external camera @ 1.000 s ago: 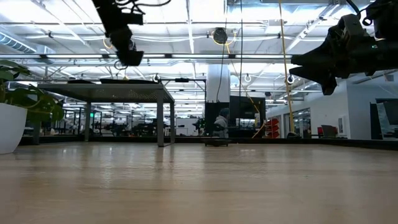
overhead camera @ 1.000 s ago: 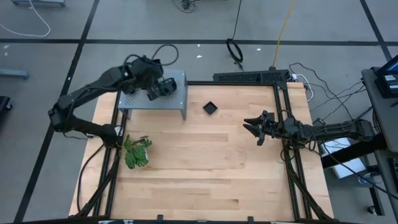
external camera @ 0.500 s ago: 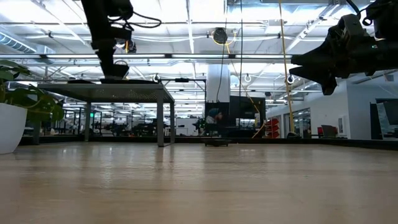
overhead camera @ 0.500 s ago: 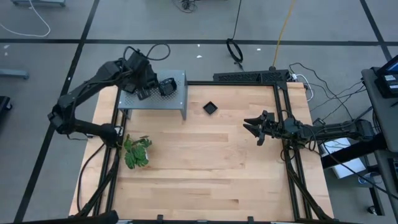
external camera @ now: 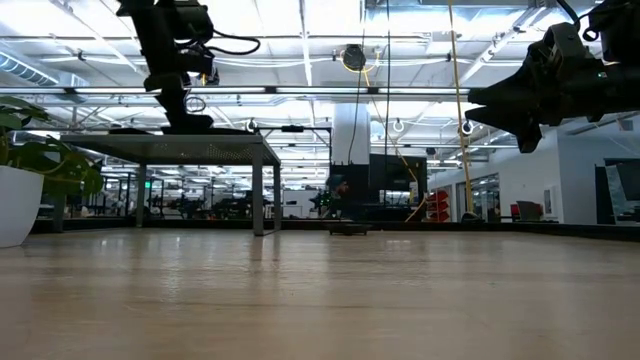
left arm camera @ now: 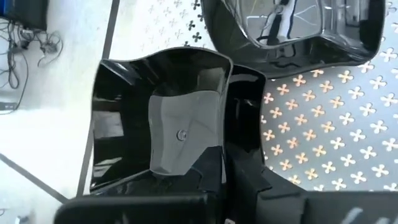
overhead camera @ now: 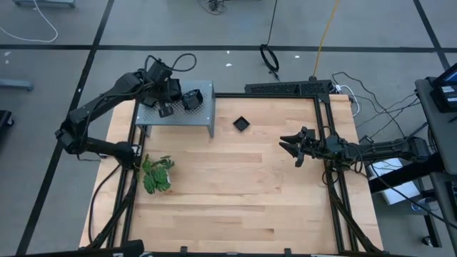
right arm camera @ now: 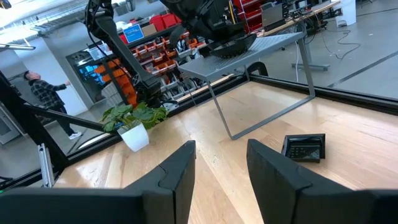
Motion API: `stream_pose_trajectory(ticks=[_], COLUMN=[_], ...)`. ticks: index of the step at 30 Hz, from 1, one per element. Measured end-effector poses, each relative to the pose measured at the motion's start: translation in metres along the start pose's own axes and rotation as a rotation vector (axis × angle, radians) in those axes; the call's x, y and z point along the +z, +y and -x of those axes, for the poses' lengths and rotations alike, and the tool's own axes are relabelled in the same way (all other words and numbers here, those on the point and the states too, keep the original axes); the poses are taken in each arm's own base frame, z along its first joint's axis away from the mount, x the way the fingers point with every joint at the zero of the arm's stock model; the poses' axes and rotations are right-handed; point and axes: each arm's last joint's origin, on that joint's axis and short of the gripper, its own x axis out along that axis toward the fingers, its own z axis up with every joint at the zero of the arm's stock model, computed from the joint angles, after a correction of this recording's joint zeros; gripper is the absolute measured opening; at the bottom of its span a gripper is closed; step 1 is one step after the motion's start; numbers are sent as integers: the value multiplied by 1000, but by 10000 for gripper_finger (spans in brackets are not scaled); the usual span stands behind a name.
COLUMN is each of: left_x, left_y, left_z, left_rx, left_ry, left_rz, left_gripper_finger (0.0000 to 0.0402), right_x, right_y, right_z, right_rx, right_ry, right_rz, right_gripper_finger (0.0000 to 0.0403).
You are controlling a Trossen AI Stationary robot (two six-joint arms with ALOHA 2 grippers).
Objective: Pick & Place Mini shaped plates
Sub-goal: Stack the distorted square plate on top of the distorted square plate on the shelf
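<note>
Your left gripper (overhead camera: 163,108) sits over the grey perforated shelf (overhead camera: 203,114), fingers nearly closed on the rim of a glossy black mini plate (left arm camera: 158,127) resting there; a second plate (left arm camera: 292,28) lies just beside it. Another plate (overhead camera: 241,123) lies on the wooden table (overhead camera: 235,193). Your right gripper (overhead camera: 289,148) hovers apart, fingers spread, empty.

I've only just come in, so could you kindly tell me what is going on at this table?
The left pincer is down on the grey shelf, shut on the rim of a black plate, with another plate beside it. One more plate lies on the table. The right pincer hangs open over the table's right side, holding nothing.
</note>
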Motion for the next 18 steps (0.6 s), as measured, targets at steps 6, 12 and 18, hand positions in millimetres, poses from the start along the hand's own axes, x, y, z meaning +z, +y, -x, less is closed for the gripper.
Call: stream_pose_trajectory(ticks=[6, 12, 18], left_x=[0, 1, 4], left_y=[0, -1, -2], left_z=[0, 0, 1], left_rx=[-1, 6, 27], left_ry=[-5, 1, -7], left_rz=[-2, -54, -52], left_gripper_finger=[26, 66, 157], right_x=[0, 0, 0], right_y=[0, 0, 0], right_z=[0, 0, 0], right_rx=[0, 0, 0], right_ry=[0, 0, 0], right_rz=[0, 0, 0], right_gripper_finger=[132, 132, 132])
